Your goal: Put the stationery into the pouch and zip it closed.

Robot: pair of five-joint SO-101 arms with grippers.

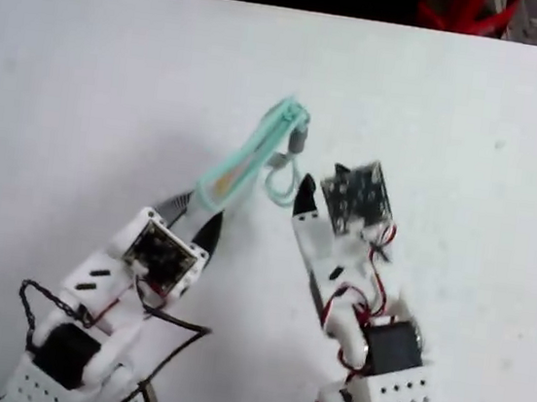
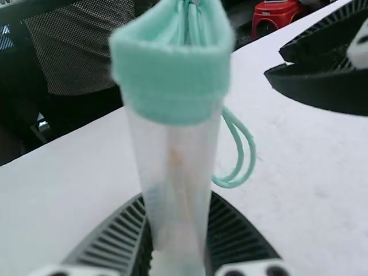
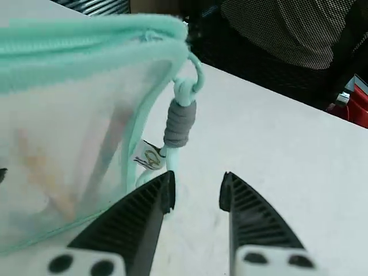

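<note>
mint pouch (image 1: 249, 159) with stationery (image 1: 237, 172) inside is clamped by the left tool (image 1: 200, 214); the right tool (image 3: 195, 192) is held released beside the zip cord (image 3: 179, 123).

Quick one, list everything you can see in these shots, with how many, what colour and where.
pouch: one, mint green with clear sides, raised over the table's middle, its lower end held in the left arm's jaws
stationery: count unclear, orange shapes, inside the pouch
zip pull: one, grey, at the pouch's top corner
cord loop: one, mint green, hanging from the zip pull
table: one, white, under both arms
stool: one, red, beyond the table's far edge
left arm: one, white, black jaws shut on the pouch
right arm: one, white, black jaws open beside the cord loop
</note>
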